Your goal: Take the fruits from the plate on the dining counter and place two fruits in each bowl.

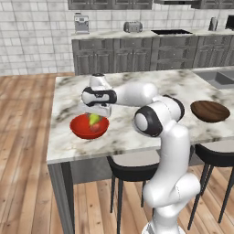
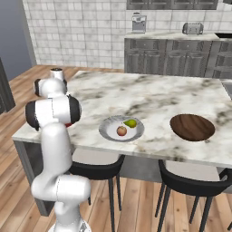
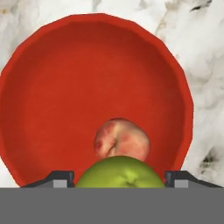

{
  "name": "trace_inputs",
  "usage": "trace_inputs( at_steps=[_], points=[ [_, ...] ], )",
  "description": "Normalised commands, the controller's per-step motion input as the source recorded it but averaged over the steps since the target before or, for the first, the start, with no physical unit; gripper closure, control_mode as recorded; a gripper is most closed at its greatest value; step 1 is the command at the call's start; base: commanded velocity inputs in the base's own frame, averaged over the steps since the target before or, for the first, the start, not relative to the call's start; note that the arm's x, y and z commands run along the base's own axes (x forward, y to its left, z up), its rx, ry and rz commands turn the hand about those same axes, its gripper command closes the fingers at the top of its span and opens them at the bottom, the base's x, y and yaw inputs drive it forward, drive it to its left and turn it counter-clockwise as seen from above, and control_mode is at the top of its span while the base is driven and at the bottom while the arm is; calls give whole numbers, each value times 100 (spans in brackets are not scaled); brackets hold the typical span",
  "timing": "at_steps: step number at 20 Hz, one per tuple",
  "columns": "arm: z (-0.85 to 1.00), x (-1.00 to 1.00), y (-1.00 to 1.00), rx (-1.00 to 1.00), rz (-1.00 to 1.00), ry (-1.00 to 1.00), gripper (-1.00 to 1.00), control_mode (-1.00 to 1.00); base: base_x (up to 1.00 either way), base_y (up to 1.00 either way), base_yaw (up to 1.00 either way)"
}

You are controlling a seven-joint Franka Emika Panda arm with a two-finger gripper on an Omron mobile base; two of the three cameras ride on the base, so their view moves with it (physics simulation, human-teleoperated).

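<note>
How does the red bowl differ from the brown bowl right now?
The red bowl is glossy, rounded and deep; the brown bowl is dark, wooden-looking and shallower. The red bowl holds a reddish fruit, while the brown bowl looks empty. The tool hangs over the red bowl with a green pear between its fingers; nothing is above the brown bowl. Both sit on the marble counter.

Bright even rendered light; soft faint shadows; no glare; slight low-resolution blur.
</note>
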Motion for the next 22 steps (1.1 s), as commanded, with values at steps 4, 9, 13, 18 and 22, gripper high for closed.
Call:
trace_inputs(
  at_steps=[4, 9, 13, 18, 22],
  points=[
    [-21, 0, 11, -5, 10, 0, 100, -100, 0, 0, 0],
    [-12, 0, 0, -2, 7, 0, -100, -100, 0, 0, 0],
    [-1, 3, 0, 0, 4, 0, -100, -100, 0, 0, 0],
    [0, 20, 0, 0, 3, 0, -100, -100, 0, 0, 0],
    [15, 17, -16, 0, 2, 0, -100, -100, 0, 0, 0]
  ],
)
